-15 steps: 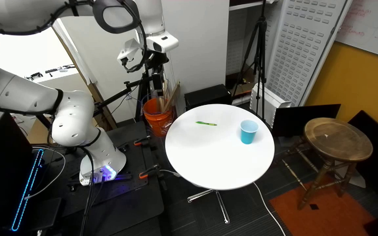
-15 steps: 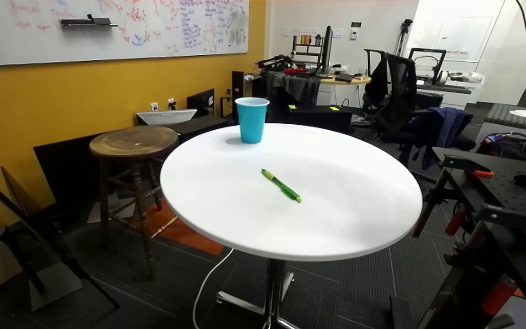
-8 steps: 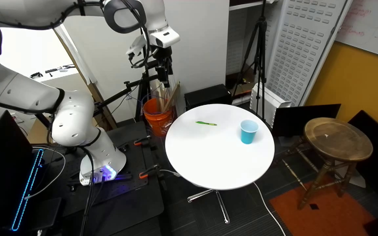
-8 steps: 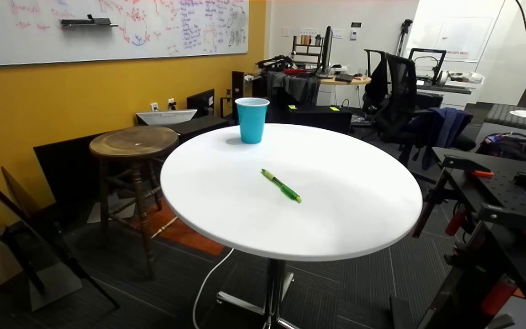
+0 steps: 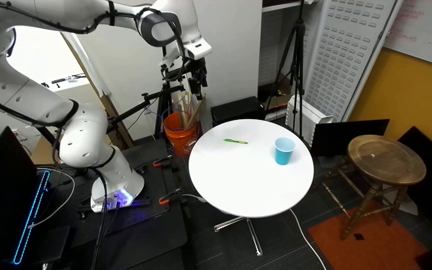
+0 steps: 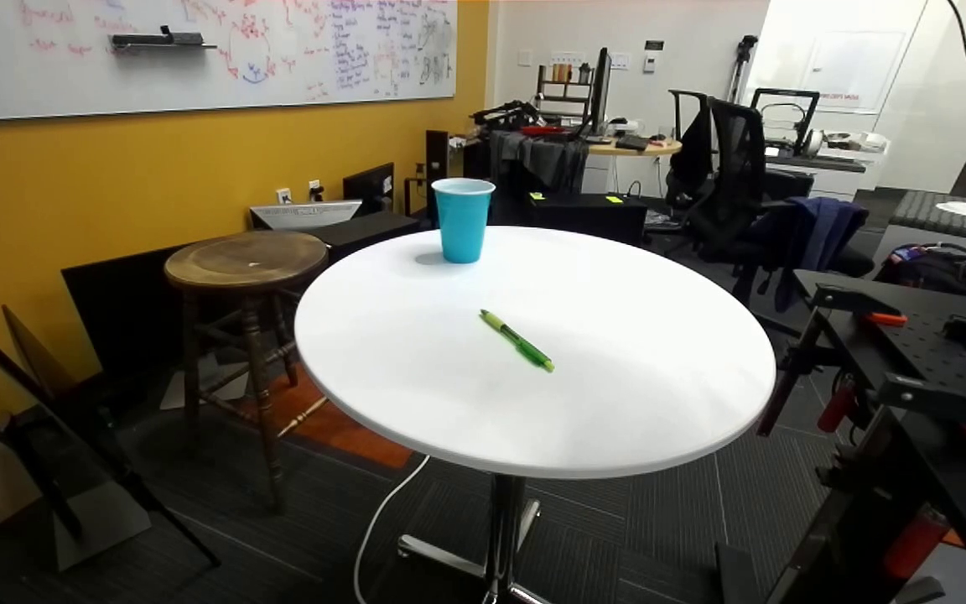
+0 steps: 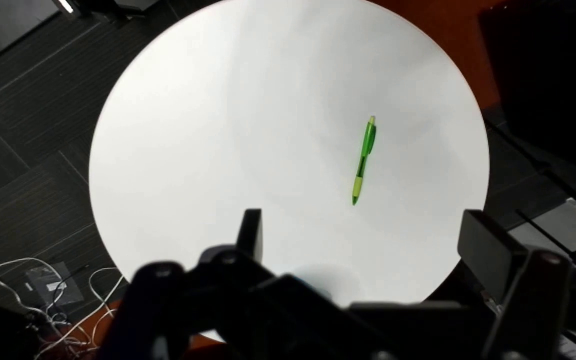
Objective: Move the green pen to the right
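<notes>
Your gripper [image 7: 360, 234] is spread wide, nothing in it. In the wrist view the pen [image 7: 363, 162] lies on the table [image 7: 193, 125], right of centre, up-frame from your gap, well apart; long axis near vertical, roughly square to your closing line. Can't read whiteboard [image 6: 189, 75] or bucket [image 5: 181, 139].

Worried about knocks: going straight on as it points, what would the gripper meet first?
The gripper would likely meet the white tabletop, perhaps near the green pen; exact depth is unclear.
</notes>
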Motion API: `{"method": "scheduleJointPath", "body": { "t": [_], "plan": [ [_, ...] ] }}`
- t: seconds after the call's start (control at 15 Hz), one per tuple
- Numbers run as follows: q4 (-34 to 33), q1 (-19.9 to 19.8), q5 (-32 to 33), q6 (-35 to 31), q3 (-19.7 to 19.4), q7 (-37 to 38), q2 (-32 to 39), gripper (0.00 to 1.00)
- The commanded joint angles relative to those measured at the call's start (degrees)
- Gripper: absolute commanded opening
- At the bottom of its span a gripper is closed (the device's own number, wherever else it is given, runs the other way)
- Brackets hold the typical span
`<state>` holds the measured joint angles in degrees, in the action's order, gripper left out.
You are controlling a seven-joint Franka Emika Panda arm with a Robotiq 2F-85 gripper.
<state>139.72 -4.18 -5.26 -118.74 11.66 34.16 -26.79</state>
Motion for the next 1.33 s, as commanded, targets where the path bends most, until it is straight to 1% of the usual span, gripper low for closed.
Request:
{"method": "scheduleJointPath", "body": {
  "t": [0.0,0.13,0.2,0.4,0.67,0.8,1.0,1.27],
  "plan": [
    [-2.0,1.3,-0.6,-4.5,0.0,3.0,6.1,1.00],
    [-2.2,2.2,-0.3,-5.4,-0.3,2.0,8.3,1.00],
    [-0.5,2.2,0.4,-4.6,-1.0,1.6,5.3,1.00],
    [-1.0,2.8,0.4,-5.0,-1.1,1.6,7.7,1.00],
    [-1.3,2.9,0.4,-5.0,-1.1,1.6,7.8,1.00],
    [-0.7,2.5,0.4,-6.3,-1.4,2.3,8.3,1.00],
    [-0.1,2.4,0.3,-10.0,-1.6,3.0,10.3,1.00],
    [0.6,2.7,0.4,-18.6,-1.4,3.9,15.2,1.00]
  ]
}}
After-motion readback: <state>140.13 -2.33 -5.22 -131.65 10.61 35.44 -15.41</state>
